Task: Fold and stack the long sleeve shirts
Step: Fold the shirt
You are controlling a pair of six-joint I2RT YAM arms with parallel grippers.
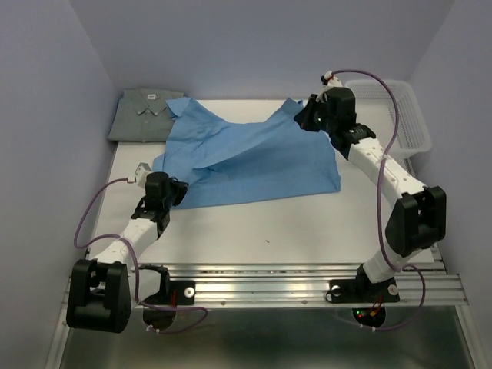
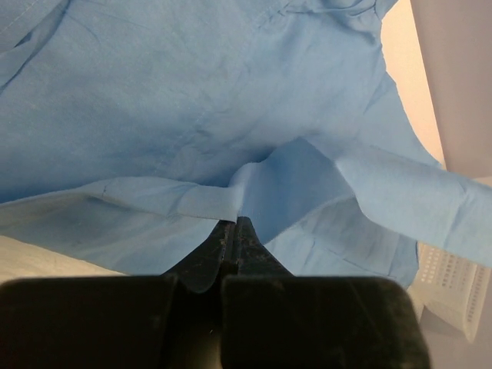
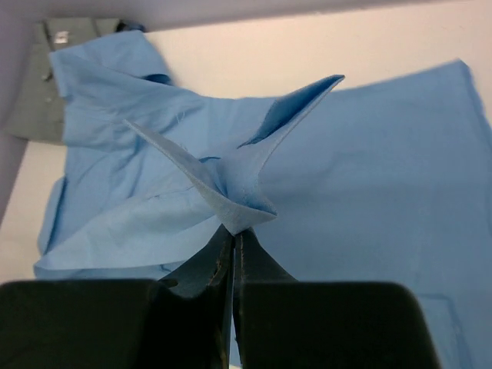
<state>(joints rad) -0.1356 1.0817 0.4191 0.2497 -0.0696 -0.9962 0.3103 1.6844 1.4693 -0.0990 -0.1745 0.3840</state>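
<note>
The sky-blue long sleeve shirt [image 1: 254, 157] lies spread across the middle of the table. My left gripper [image 1: 178, 192] is shut on its near left edge, and a fold of blue cloth [image 2: 215, 201] sits pinched at the tips of my left gripper [image 2: 235, 221]. My right gripper [image 1: 307, 115] is shut on the far right part of the shirt. A peak of blue cloth [image 3: 242, 204] rises from the tips of that right gripper [image 3: 234, 229]. The grey long sleeve shirt [image 1: 146, 114] lies folded at the far left corner, its small white neck label showing.
A white mesh basket [image 1: 400, 115] stands at the far right, beside the right arm. Lilac walls close in the left, back and right sides. A metal rail [image 1: 307, 286] carries both arm bases at the near edge.
</note>
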